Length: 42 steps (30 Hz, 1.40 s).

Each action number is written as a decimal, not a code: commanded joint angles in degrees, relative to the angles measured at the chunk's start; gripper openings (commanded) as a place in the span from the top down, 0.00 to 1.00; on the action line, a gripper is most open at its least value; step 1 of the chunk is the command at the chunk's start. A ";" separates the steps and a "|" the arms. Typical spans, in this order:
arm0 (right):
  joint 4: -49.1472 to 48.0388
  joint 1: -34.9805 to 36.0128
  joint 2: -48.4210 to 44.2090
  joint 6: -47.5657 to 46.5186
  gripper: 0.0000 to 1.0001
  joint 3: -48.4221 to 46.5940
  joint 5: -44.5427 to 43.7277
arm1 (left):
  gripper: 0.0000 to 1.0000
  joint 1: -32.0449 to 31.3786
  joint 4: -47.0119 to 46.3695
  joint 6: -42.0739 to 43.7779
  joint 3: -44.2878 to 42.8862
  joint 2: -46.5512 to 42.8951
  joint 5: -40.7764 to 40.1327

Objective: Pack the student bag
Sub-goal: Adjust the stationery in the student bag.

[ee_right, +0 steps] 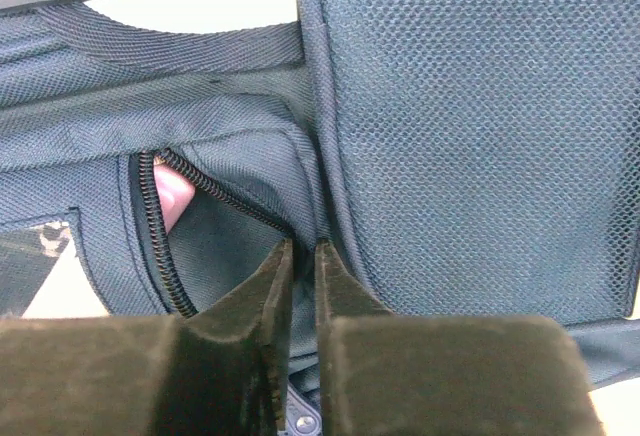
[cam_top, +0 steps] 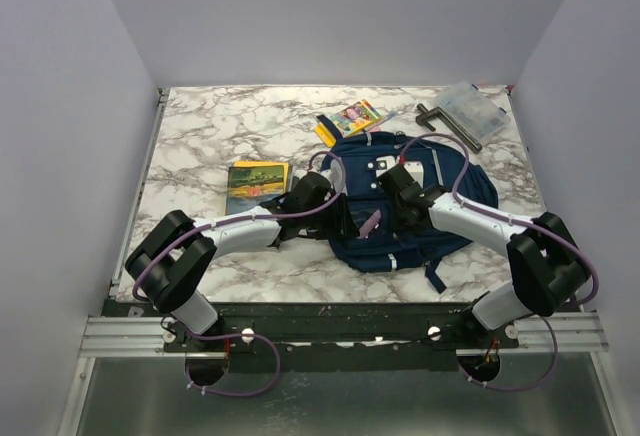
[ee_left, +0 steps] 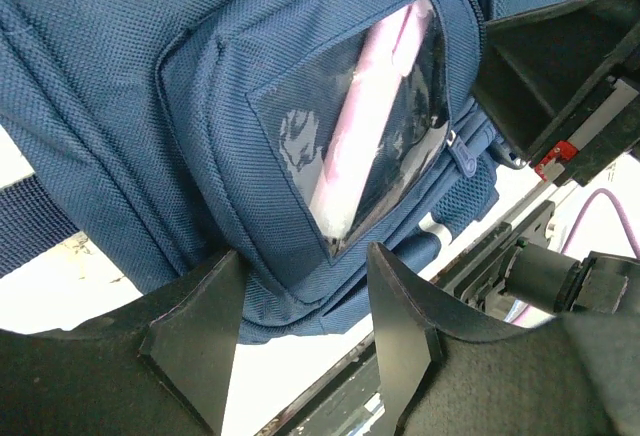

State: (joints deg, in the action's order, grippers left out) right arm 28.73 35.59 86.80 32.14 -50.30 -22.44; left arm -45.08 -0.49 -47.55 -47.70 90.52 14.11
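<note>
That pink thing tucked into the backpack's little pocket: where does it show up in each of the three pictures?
Top external: pink thing, low on the student bag.
Left wrist: centre, behind the clear window.
Right wrist: left, peeking through the open zipper.
Shared landmark: the front pocket.

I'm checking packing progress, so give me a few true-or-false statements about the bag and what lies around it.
1. A pink item shows through the clear window of the student bag. True.
2. The left pincer is clamped shut on a strap. False: its jaws stand apart around the pocket's corner.
3. The pocket zipper is partly open. True.
4. The yellow-and-green book lies inside the bag. False: it lies on the table, left of the bag.
</note>
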 commanded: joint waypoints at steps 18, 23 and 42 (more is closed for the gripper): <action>11.34 -0.26 -29.16 17.09 0.99 8.83 15.86 | 0.45 0.63 1.98 3.40 -3.20 4.48 3.88; 13.28 -0.27 -32.41 20.39 0.99 12.37 15.01 | 0.44 -0.23 1.91 3.74 -3.67 3.94 5.64; 11.94 -0.28 -32.05 8.49 0.44 2.81 15.32 | 0.14 2.62 9.82 8.03 0.09 -18.14 2.46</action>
State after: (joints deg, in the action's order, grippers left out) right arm 42.74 34.94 55.46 45.08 -43.77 -9.47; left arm -43.66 4.51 -42.74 -47.33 77.14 18.31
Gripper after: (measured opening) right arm 0.514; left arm 0.856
